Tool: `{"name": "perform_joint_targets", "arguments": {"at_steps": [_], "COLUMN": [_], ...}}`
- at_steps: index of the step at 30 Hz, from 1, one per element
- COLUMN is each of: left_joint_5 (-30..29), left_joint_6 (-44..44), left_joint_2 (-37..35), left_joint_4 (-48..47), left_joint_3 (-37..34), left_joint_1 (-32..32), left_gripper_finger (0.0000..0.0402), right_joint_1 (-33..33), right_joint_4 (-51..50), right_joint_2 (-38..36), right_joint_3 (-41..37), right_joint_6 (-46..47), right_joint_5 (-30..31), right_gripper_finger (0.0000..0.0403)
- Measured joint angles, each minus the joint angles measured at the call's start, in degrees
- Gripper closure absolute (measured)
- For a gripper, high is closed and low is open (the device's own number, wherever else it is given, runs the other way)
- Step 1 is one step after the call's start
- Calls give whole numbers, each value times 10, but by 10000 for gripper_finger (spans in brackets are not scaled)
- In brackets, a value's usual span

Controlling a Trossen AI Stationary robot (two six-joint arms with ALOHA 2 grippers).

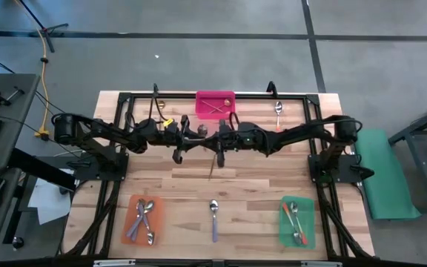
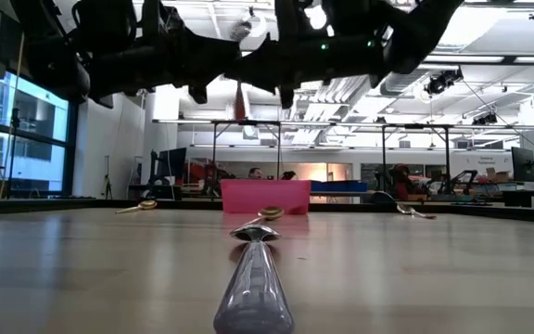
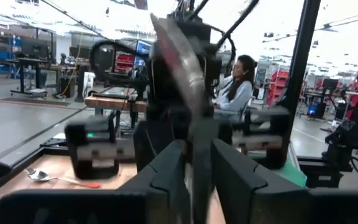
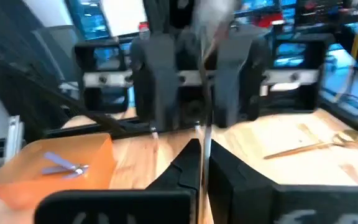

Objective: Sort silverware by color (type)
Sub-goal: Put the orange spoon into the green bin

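Both arms meet above the middle of the table. A spoon (image 3: 180,68) stands upright between them, its handle reddish in the low view (image 2: 239,98). My right gripper (image 4: 202,163) comes from the table's right and is shut on it. My left gripper (image 3: 196,169) comes from the left, with its fingers a little apart on either side of the same spoon. Whether they touch it I cannot tell. A purple-handled spoon (image 1: 213,213) lies near the front edge. A gold spoon (image 1: 212,169) lies at mid-table. My right gripper pinches the spoon's thin handle (image 4: 204,132) between its two fingers. The fingers point level from the table's right and lie across the handle. The spoon stands about upright, lifted clear of the table.
An orange tray (image 1: 157,205) with purple-handled spoons sits near left. A green tray (image 1: 307,202) with orange-handled spoons sits near right. A pink tray (image 1: 203,98) with gold spoons is at the far middle. Loose spoons lie far right (image 1: 279,110) and far left (image 2: 142,206). A person sits beyond the table.
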Motion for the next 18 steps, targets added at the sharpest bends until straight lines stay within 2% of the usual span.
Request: {"name": "perform_joint_targets", "arguments": {"at_steps": [8,15,18], "left_joint_5": [3,2,2], "left_joint_6": [18,35,41], "left_joint_2": [0,0,0], "left_joint_4": [-24,-39,-50], "left_joint_3": [-2,-2,-2], "left_joint_1": [0,0,0], "left_gripper_finger": [281,273,273], "right_joint_1": [7,54,91], "right_joint_4": [-194,-349,-426], "right_joint_2": [-112,-223,-267], "right_joint_3": [0,0,0], "right_joint_6": [-18,-3,31], "right_joint_5": [85,194,252], "right_gripper_finger": [402,403,403]}}
